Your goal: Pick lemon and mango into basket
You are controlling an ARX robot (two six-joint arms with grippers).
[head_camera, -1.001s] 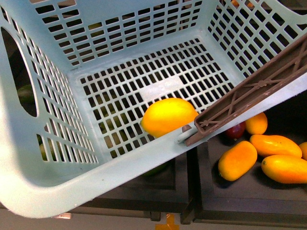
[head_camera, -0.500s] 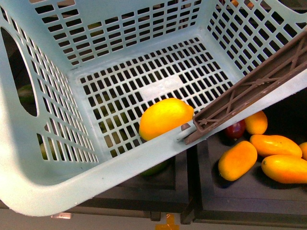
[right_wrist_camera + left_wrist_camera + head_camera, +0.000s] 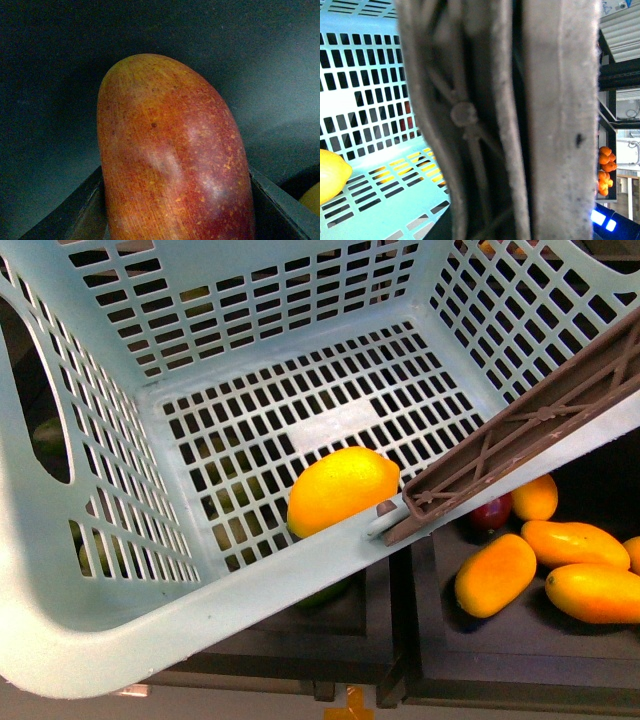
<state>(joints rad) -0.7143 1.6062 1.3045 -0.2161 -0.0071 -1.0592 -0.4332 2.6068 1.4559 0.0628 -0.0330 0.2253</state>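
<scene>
The aqua basket (image 3: 90,640) fills most of the front view, lifted and tilted over the black trays. The yellow lemon (image 3: 342,490) lies on its slotted floor against the near wall, and shows at the edge of the left wrist view too, lemon (image 3: 330,175). The brown handle (image 3: 495,120) is blurred and pressed close to the left wrist camera. My left gripper is shut on it, fingers hidden. My right gripper (image 3: 180,215) is shut on the dark red mango (image 3: 170,150), with dark fingers (image 3: 85,210) on either side. Neither arm shows in the front view.
Several long orange fruits (image 3: 495,573) lie in the black tray (image 3: 520,650) at the right, with a dark red fruit (image 3: 490,512) partly under the brown handle (image 3: 520,435). Green fruit (image 3: 325,592) shows below the basket's near wall and through its slots.
The basket has shifted slightly, and the lemon has rolled a little left along the near wall. The fruits in the right tray have not moved.
</scene>
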